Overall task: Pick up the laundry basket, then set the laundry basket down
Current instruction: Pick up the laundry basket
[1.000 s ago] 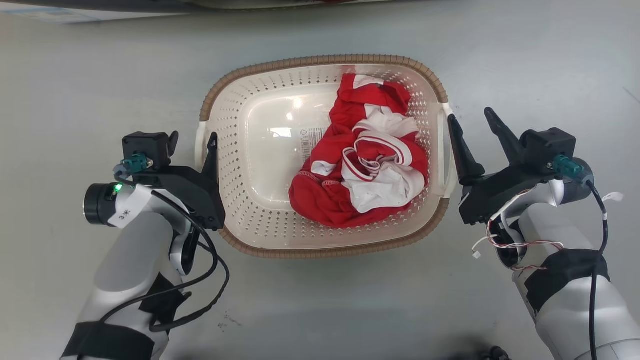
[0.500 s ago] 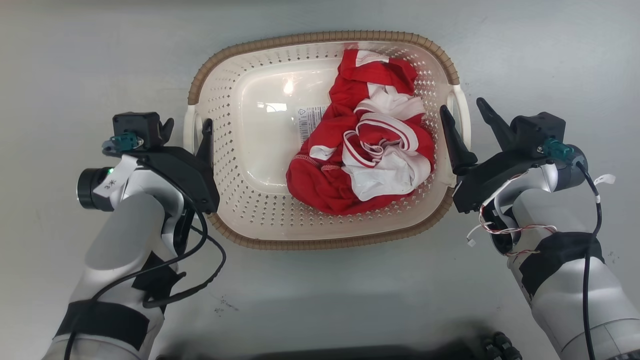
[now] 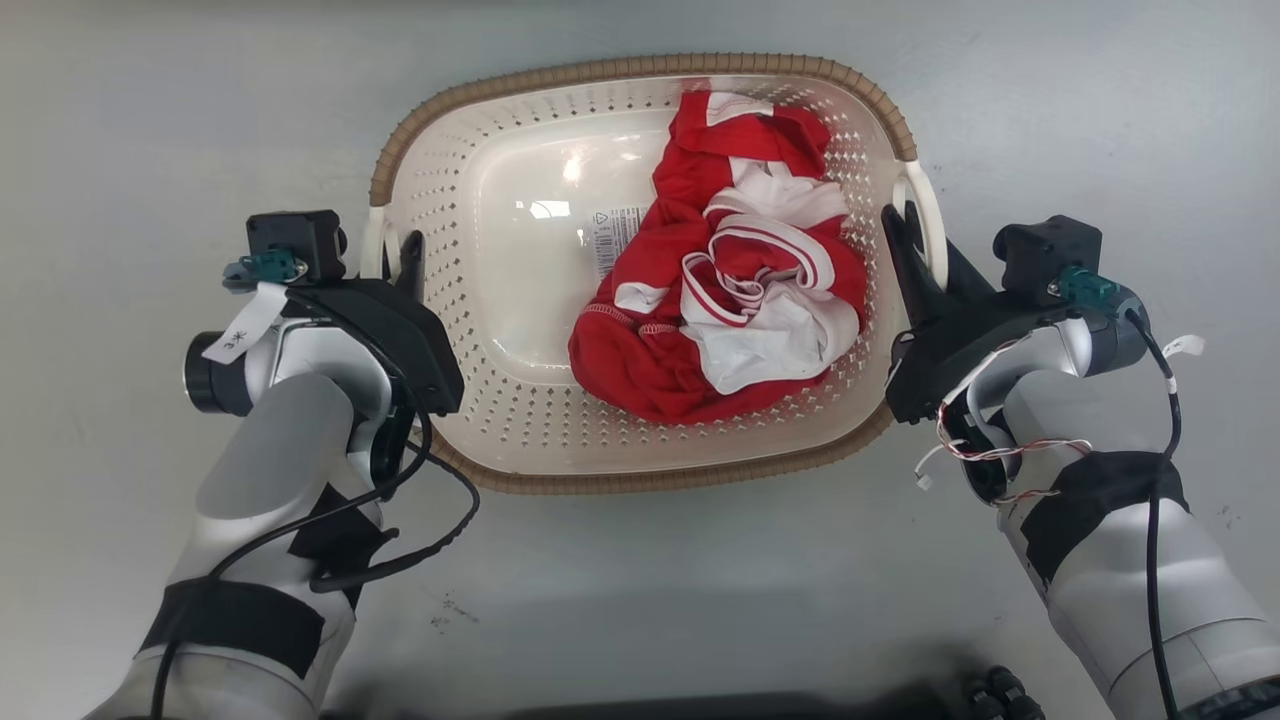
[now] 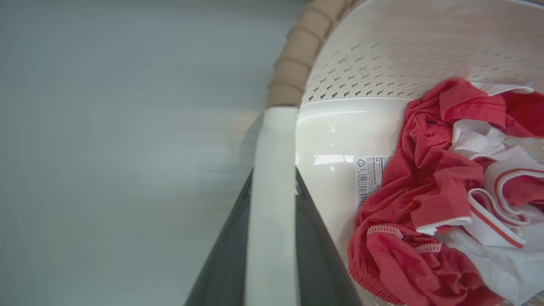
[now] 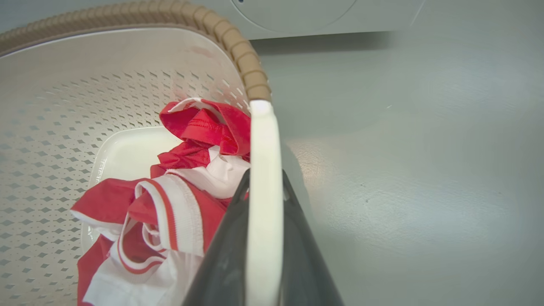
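Handles (image 3: 935, 210), two, white: left gripper (image 3: 380, 255) clamps one, right gripper (image 3: 925, 238) other; one laundry basket (image 3: 640, 481) holds red-white clothing (image 3: 730, 300).

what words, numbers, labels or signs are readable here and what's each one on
"*": an asterisk-like mark on the paper tag on the left arm; nothing else legible there.
Sticker on the laundry basket floor: triangle sign, small print and barcode, too small to read.
Cable tag by the right arm: no legible text.
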Robot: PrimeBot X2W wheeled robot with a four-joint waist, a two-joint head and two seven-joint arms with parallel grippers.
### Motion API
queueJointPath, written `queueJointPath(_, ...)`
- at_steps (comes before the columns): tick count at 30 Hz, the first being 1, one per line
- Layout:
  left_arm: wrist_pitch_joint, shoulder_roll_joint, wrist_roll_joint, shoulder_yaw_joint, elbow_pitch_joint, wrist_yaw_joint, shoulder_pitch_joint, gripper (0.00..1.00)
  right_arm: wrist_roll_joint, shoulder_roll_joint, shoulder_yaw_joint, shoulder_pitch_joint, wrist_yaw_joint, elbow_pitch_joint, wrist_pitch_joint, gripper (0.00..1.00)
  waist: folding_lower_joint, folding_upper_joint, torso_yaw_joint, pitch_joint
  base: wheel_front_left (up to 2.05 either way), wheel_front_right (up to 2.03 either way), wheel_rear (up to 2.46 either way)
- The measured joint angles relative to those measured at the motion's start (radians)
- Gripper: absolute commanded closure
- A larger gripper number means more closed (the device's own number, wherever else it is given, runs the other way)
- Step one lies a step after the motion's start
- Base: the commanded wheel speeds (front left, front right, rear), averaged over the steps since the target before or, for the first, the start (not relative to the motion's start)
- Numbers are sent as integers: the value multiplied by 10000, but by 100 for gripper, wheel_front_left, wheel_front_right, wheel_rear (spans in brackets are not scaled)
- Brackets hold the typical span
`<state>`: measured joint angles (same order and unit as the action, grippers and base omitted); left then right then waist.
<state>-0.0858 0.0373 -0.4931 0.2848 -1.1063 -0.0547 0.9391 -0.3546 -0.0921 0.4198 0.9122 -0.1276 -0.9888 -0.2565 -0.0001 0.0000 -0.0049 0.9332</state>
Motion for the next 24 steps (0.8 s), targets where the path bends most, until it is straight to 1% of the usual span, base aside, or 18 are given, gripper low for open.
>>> queueJointPath(6, -23, -171, -111, -23, -393, -146, 19, 100, -171, -84, 203, 3, -2, -320, 0, 100, 0, 0, 32, -308, 0, 0, 0)
queueJointPath(12, 192, -290, -378, -69, -855, -257, 17, 100, -410, -84, 456, 2, -23, -700, 2, 100, 0, 0, 47, -792, 0, 0, 0)
queueJointPath(24, 1014, -410, -721, -100, -1434, -516, -95, 100, -953, -38, 857, -120, -50, -1312, 424, 100, 0, 0, 44, -2049, 0, 0, 0)
